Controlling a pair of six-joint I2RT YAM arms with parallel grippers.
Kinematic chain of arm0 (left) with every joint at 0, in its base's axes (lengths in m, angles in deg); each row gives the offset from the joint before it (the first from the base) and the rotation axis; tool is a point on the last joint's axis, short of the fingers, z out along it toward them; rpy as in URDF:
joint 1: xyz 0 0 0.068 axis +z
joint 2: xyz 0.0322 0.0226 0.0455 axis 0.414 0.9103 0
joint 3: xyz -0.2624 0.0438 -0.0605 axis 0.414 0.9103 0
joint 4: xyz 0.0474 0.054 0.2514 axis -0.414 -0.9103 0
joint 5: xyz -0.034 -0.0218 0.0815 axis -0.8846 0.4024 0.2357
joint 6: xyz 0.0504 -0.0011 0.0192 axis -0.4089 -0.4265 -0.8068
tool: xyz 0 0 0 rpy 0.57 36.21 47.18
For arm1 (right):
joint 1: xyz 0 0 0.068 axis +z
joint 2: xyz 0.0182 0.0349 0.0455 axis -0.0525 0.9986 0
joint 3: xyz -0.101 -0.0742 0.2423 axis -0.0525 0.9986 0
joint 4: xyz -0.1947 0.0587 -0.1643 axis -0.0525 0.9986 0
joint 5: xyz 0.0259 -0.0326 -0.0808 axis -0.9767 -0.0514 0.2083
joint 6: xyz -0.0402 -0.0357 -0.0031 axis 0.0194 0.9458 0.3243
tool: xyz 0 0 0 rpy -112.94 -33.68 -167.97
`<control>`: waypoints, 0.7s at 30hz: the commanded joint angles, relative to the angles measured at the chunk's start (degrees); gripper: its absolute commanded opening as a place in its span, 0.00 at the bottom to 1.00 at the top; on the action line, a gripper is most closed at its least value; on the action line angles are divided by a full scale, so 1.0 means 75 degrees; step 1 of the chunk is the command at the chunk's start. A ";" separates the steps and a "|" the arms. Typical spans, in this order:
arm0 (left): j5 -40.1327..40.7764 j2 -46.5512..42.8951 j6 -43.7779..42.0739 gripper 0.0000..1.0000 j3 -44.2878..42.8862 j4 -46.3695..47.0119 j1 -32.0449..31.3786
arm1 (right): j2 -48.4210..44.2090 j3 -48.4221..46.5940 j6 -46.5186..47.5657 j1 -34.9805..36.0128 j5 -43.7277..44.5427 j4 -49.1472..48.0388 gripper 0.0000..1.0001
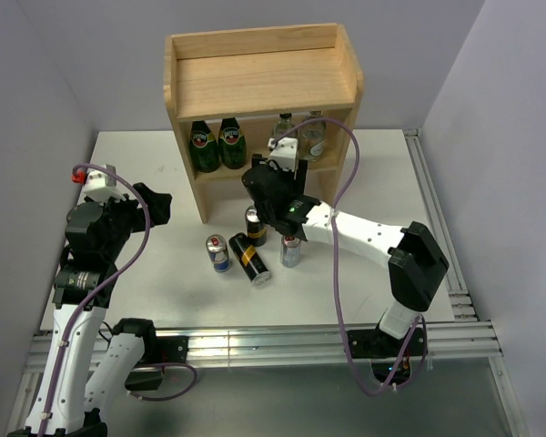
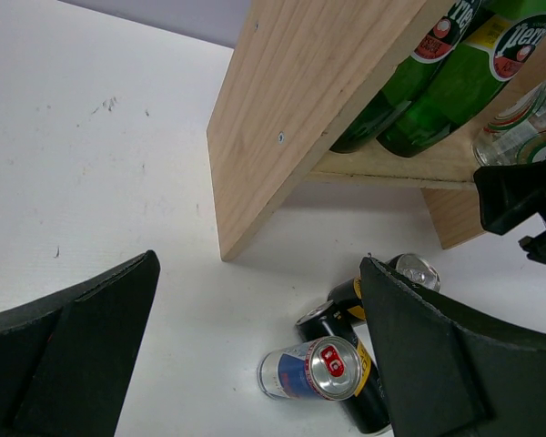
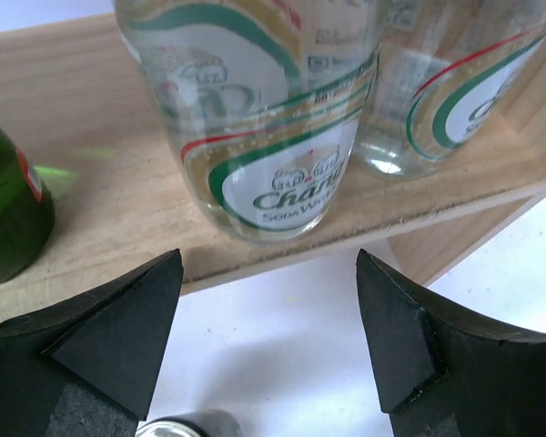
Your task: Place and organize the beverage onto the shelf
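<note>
As bottles [image 1: 218,144] are lining the shelf [image 1: 255,41], you are leaving four cans [image 1: 250,258] before it, left gripper [image 2: 255,314] and right gripper [image 3: 268,332] gaping.

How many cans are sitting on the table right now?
4, in front of the shelf: left blue-and-silver can upright; lying black-and-gold can beside it; upright black-and-gold can behind; right blue-and-silver can by the right arm. That arm might hide more.

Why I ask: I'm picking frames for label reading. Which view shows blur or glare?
Right wrist: the clear bottle has a sharp label, faint glints; left wrist: the green bottles are legible but cropped; top external: even light, soft shadows, labels too small.
</note>
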 commanded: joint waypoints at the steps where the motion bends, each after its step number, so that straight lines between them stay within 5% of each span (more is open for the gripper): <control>1: -0.0049 -0.0066 -0.0167 0.99 0.0017 0.0304 0.0060 | -0.0455 0.0097 -0.0481 0.0154 0.0292 0.0263 0.84; 13: -0.0411 -0.0593 0.0137 0.99 0.0099 0.0504 0.0013 | -0.2480 0.0988 -0.1663 0.1618 0.1018 0.2205 0.83; 18: -0.0880 -0.0371 0.0874 0.99 -0.0194 -0.0152 -0.0373 | -0.4132 0.1630 -0.2578 0.2543 0.1148 0.3474 0.83; 21: -0.0250 -0.0593 0.1249 0.99 -0.0113 -0.0340 -0.0993 | -0.5035 0.2239 -0.2884 0.2815 0.0634 0.3768 0.83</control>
